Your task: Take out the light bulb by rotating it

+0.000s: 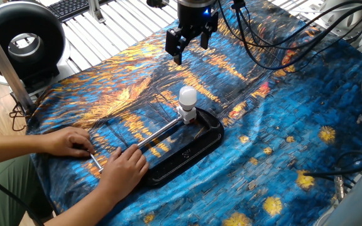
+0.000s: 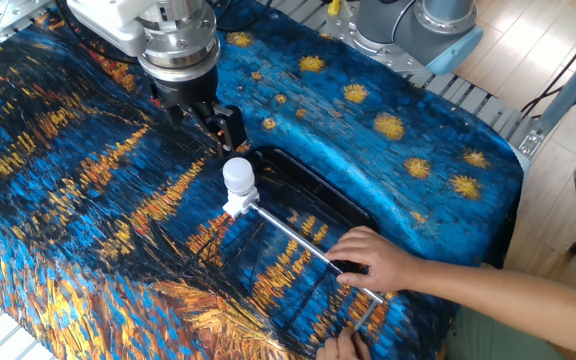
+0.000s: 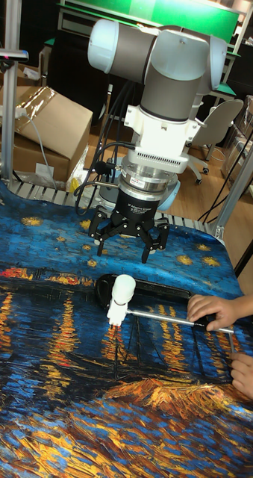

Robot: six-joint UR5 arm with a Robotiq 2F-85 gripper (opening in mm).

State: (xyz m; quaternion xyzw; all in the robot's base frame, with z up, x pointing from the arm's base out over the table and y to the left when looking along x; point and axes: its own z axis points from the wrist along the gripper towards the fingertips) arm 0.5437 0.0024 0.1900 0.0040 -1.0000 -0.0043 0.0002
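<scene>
Tall fixed view: light bulb (image 3: 124,287) stands untouched below spread fingers (image 3: 148,246).

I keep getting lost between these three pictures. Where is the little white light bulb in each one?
One fixed view: the light bulb stands near the centre, slightly above the middle.
The other fixed view: the light bulb is left of centre, at mid-height.
Tall fixed view: the light bulb is central, a little below the middle.
Shared landmark: the metal rod running sideways from below it.
</scene>
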